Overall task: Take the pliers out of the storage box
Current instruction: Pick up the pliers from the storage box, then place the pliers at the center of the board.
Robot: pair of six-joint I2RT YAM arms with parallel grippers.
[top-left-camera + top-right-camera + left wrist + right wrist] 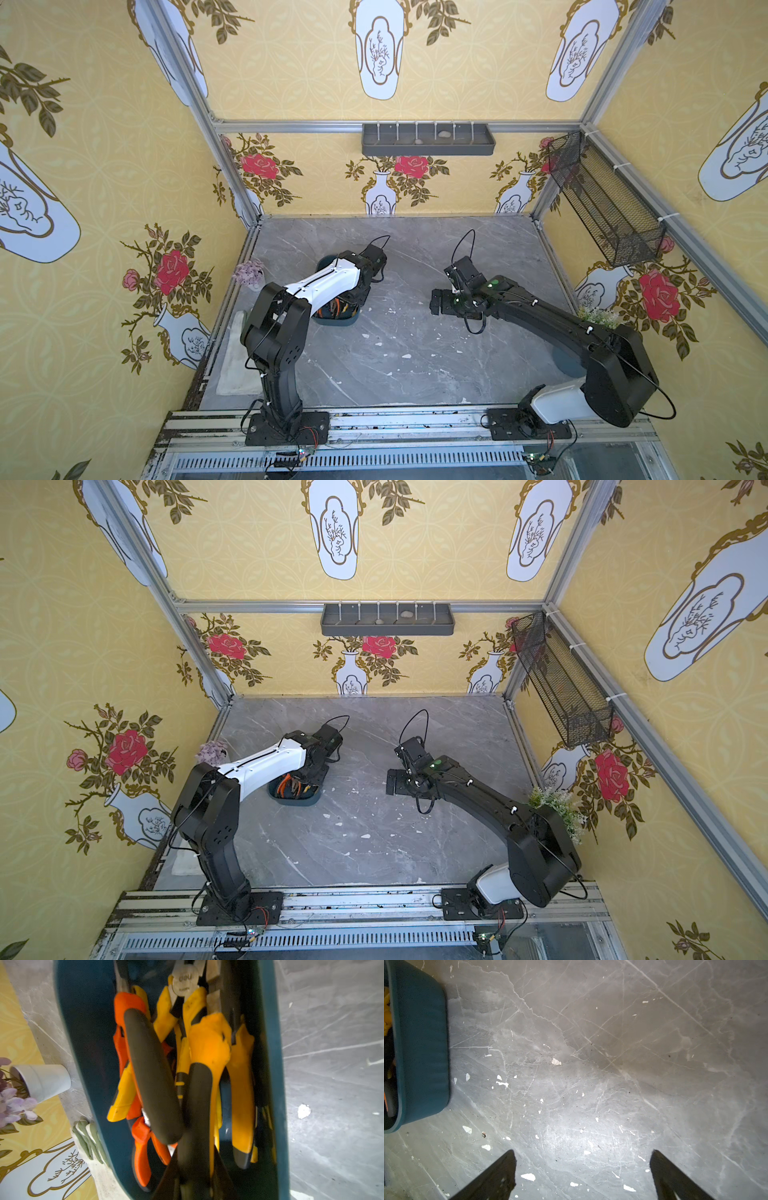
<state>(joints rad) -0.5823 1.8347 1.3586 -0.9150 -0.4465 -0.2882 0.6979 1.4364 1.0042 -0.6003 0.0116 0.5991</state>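
Observation:
The storage box (89,1043) is a dark teal tub on the left half of the table, partly under my left arm in both top views (336,321) (297,801). Several pliers lie piled inside it, with orange-and-black (128,1005) and yellow-and-black handles. My left gripper (195,1169) reaches down into the tub, its fingers closed against both sides of the black-and-yellow handle of one pair of pliers (209,1047). My right gripper (583,1159) (436,301) hangs open over bare table to the right of the tub (423,1047), with nothing between its fingers.
A white pot of purple flowers (249,272) (39,1082) and a pale cloth (237,357) sit left of the tub. A long grey tray (428,139) hangs on the back wall, a black mesh basket (602,203) on the right wall. A green plant (598,318) stands by my right arm.

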